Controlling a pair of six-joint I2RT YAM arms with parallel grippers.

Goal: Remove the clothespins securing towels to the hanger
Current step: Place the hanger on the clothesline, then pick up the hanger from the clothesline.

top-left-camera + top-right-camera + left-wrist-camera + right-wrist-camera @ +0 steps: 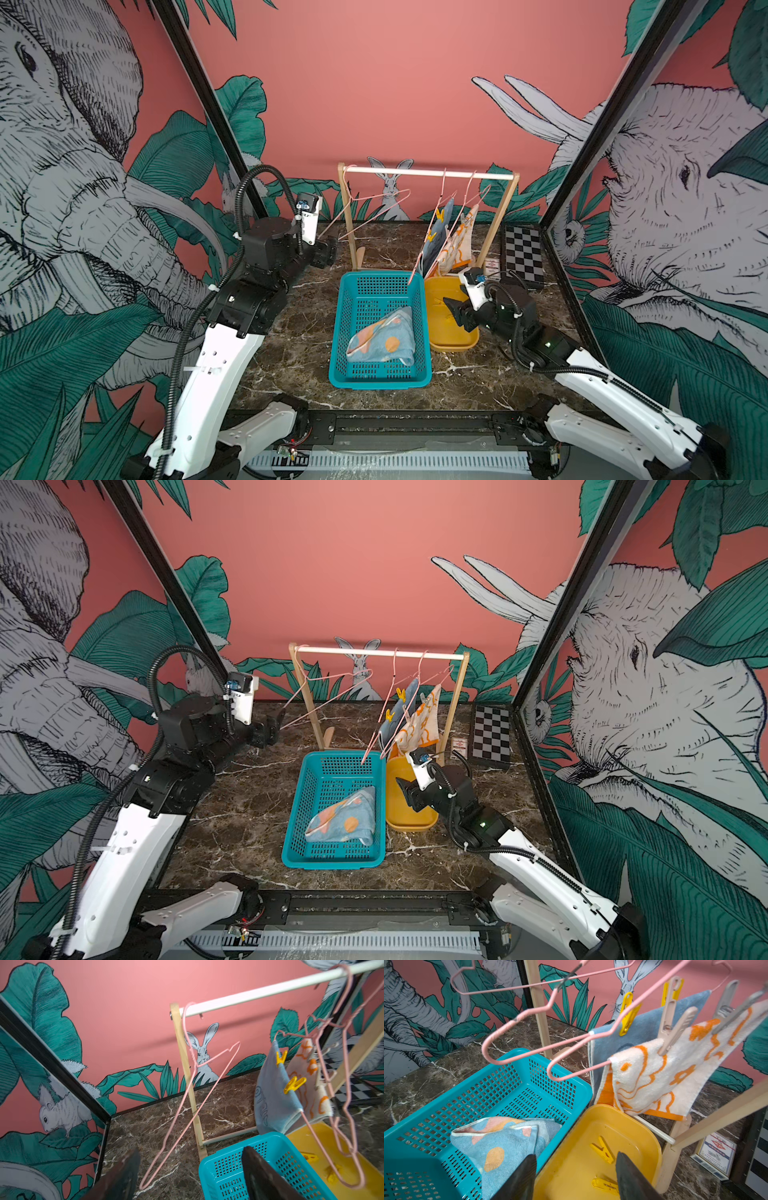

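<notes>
left jaws parted, bare hanger [192, 1056] tip near; right jaws parted, empty, over yellow tray [581, 1126].

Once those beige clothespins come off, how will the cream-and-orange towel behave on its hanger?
Likely floppy: the cream-and-orange towel sags in soft folds over the pink hanger. It probably slips downhill, since that hanger hangs steeply tilted and only the beige clothespins seem to pin it. Terry pile looks light, easy to pinch.

Right of centre in a top view, the right gripper [452, 311] hides part of the yellow tray [440, 340]; the card [493, 264] is unreadable.
</notes>
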